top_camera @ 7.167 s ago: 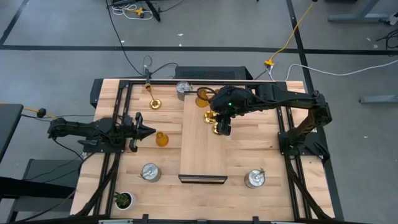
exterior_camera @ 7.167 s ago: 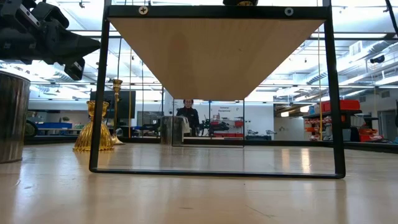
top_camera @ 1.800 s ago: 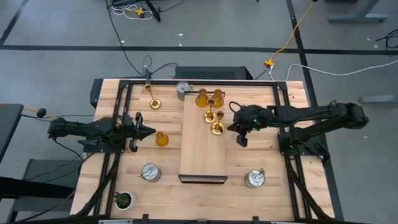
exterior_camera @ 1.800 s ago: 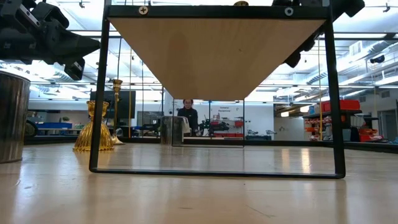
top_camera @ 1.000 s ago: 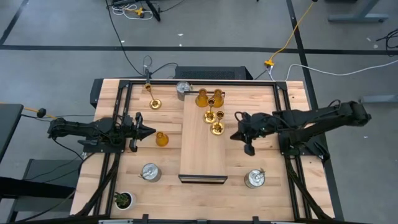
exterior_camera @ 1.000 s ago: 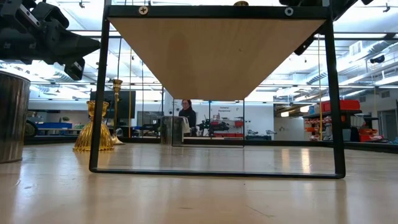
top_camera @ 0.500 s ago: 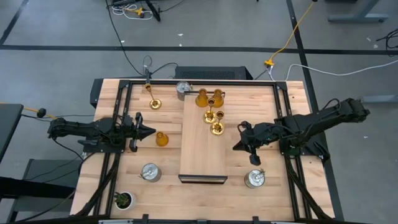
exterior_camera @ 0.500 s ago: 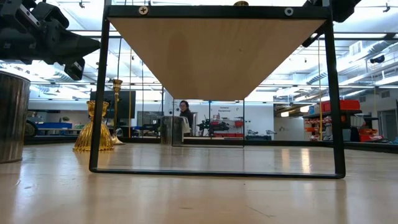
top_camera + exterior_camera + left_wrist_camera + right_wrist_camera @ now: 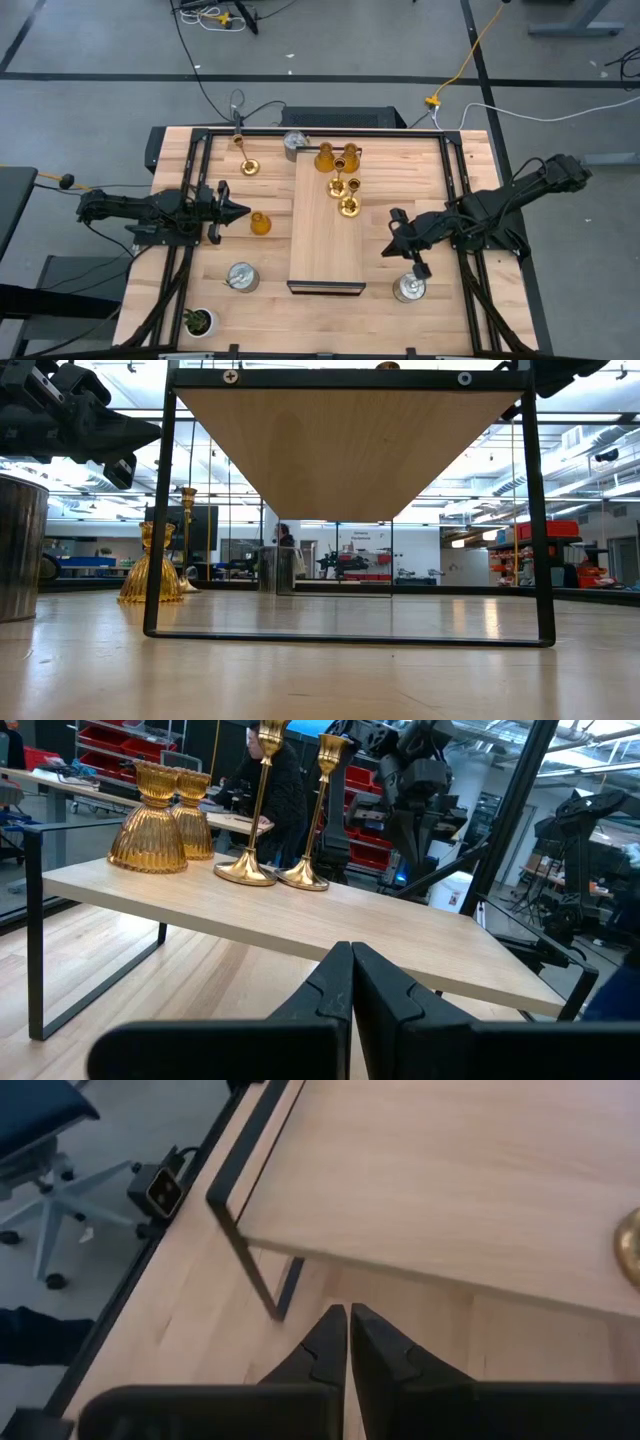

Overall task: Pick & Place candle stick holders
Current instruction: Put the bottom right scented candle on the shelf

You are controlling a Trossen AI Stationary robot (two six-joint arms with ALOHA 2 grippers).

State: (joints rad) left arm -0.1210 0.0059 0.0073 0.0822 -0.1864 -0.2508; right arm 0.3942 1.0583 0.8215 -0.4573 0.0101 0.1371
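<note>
The right gripper point(image 9: 418, 268), fingers pressed together and empty, hangs over bare table between the shelf and a silver holder point(image 9: 407, 288). Beyond it, four holders point(image 9: 339, 180) crowd the shelf point(image 9: 325, 255). If it descends onto the silver holder with its fingers together, it could topple it.

On the raised wooden shelf point(image 9: 400, 935) stand two amber bell-shaped holders point(image 9: 148, 820) side by side, and beside them two gold thin-stemmed holders point(image 9: 248, 870) with round bases almost touching. The left gripper point(image 9: 351, 982) has its dark fingers pressed together, level with the shelf's near edge. Another dark robot arm point(image 9: 415, 770) hangs beyond the shelf.
</note>
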